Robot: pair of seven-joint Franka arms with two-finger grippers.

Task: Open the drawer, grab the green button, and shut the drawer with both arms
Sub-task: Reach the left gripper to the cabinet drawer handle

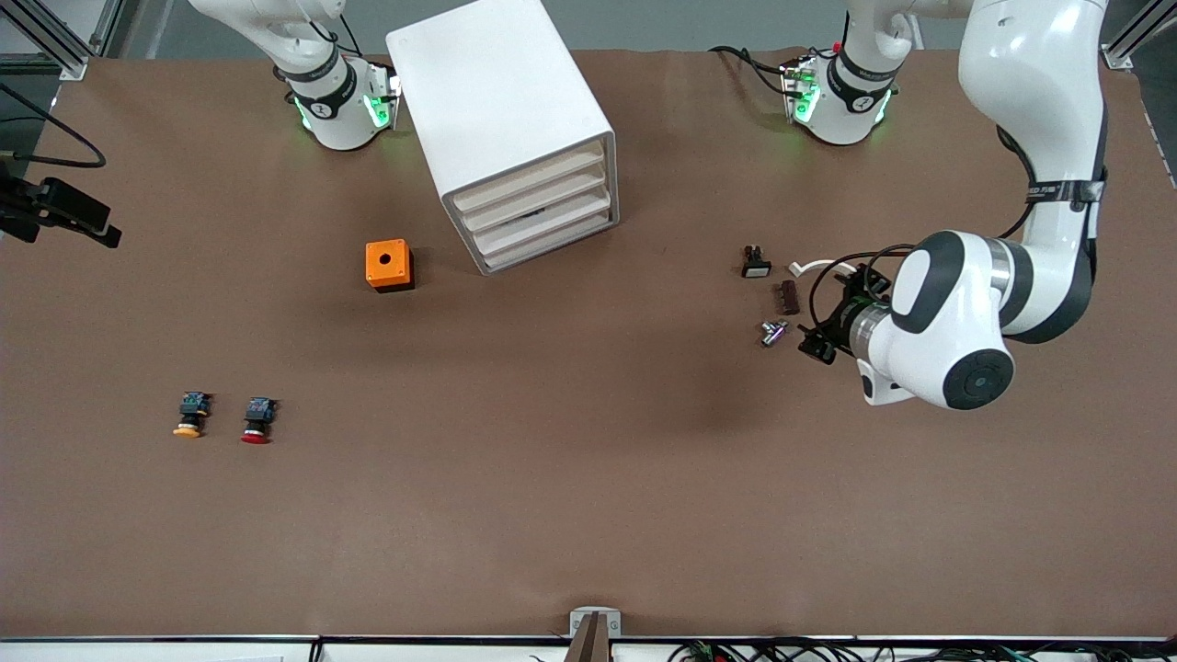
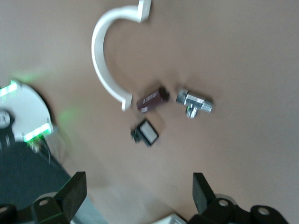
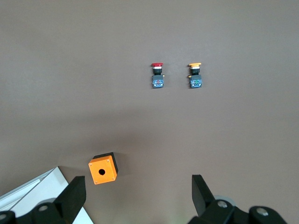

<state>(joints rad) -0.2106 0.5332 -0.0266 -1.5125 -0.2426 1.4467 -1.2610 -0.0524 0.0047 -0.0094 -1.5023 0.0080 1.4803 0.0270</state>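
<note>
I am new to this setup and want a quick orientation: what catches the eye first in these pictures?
The big white cabinet stands between the robots' bases, its three drawers all shut. Beside it, toward the right arm's end, sits a small orange box. The left hand, open, hangs over small parts at the left arm's end.

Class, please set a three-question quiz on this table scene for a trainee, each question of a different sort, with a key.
1. Fill in: the button beside the red-capped button has a ____ cap.
2. The left gripper hangs open over: A) the white cabinet; B) the metal fitting and small parts at the left arm's end of the table; C) the two buttons.
3. True or false: the right gripper, up over the table near the orange box, is shut on a button.

Key: 1 yellow-orange; 2 B; 3 false, it is open and holds nothing.
</note>
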